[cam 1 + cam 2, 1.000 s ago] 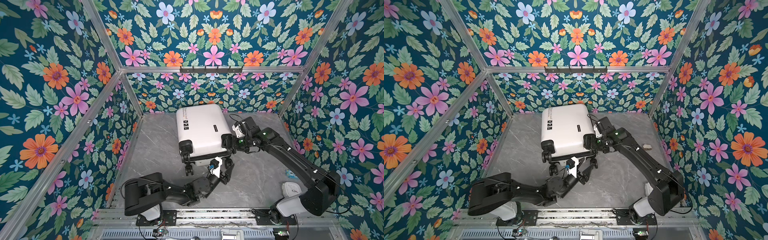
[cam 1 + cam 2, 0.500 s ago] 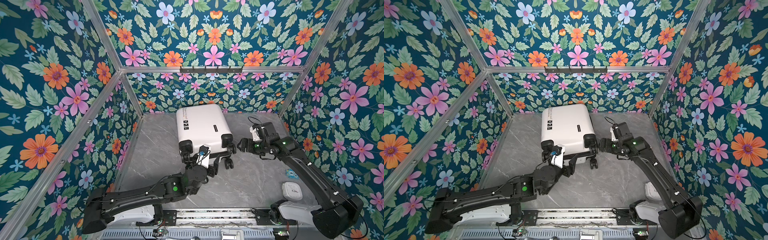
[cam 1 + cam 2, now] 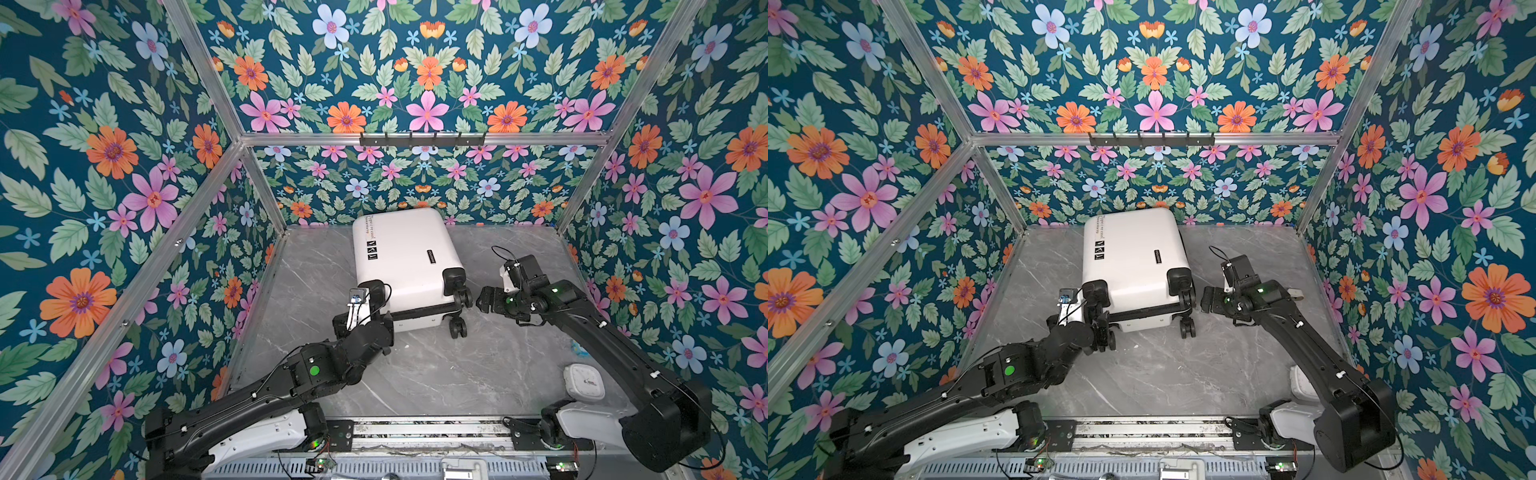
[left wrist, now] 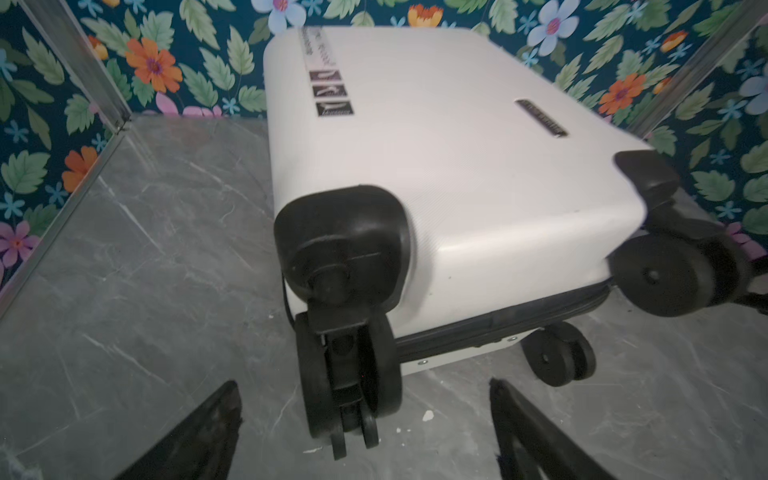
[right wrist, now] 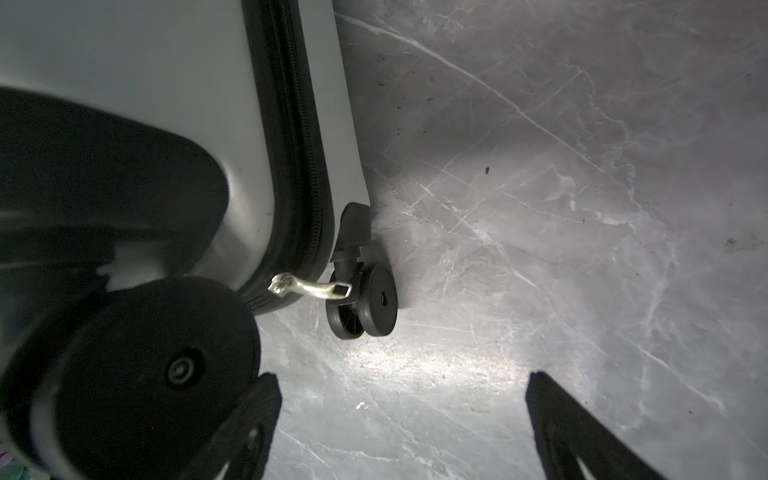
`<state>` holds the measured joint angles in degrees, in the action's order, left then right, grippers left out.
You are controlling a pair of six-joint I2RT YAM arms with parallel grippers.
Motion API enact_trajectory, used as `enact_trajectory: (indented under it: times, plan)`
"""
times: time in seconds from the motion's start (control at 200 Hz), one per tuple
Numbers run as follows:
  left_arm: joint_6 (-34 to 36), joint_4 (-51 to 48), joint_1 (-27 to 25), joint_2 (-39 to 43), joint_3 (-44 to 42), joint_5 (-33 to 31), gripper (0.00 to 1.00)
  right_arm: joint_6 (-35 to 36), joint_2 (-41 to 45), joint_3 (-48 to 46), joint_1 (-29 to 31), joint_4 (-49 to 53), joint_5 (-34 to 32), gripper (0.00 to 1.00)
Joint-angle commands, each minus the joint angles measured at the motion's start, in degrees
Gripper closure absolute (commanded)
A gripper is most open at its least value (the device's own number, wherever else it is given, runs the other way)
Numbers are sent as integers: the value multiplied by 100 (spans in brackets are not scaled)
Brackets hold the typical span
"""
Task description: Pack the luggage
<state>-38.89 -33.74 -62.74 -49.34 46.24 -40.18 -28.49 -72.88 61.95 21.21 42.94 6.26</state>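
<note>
The luggage (image 3: 403, 257) (image 3: 1129, 257) is a white hard-shell suitcase lying flat and zipped shut at the middle back of the marble table, wheels toward me. My left gripper (image 3: 374, 318) (image 3: 1100, 328) (image 4: 363, 386) is open at the near-left corner. That corner's black double wheel (image 4: 349, 374) stands between the fingers, with a gap on each side. My right gripper (image 3: 484, 299) (image 3: 1208, 301) (image 5: 403, 376) is open and empty just right of the near-right wheel (image 3: 461, 297). A metal zipper pull (image 5: 320, 289) hangs from the luggage (image 5: 124, 83) at that corner.
A white rounded device (image 3: 584, 382) lies at the table's near right, partly behind the right arm. A small pale item (image 3: 1295, 295) sits by the right wall. Floral walls enclose the table (image 3: 436, 374) on three sides. A black hook rail (image 3: 422, 139) runs along the back wall.
My left gripper has swung from the suitcase's near middle to its near-left wheel and opened wider. The right gripper has pulled back to the right, off the suitcase's side.
</note>
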Motion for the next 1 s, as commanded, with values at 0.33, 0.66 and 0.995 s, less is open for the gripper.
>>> enact_trajectory:
  times: [0.33, 0.66, 0.995]
  plan:
    - [644, 1282, 1307, -537, -356, 1724, 11, -60, -350, -517, 4, -519, 273, 10]
    - [796, 1545, 1578, -1015, -346, 1800, 25, 33, -390, -964, 6, -1150, 265, 19]
    - [1156, 1554, 2319, -804, -502, 1995, 100, 591, -57, -1730, 36, -2678, 1109, 34]
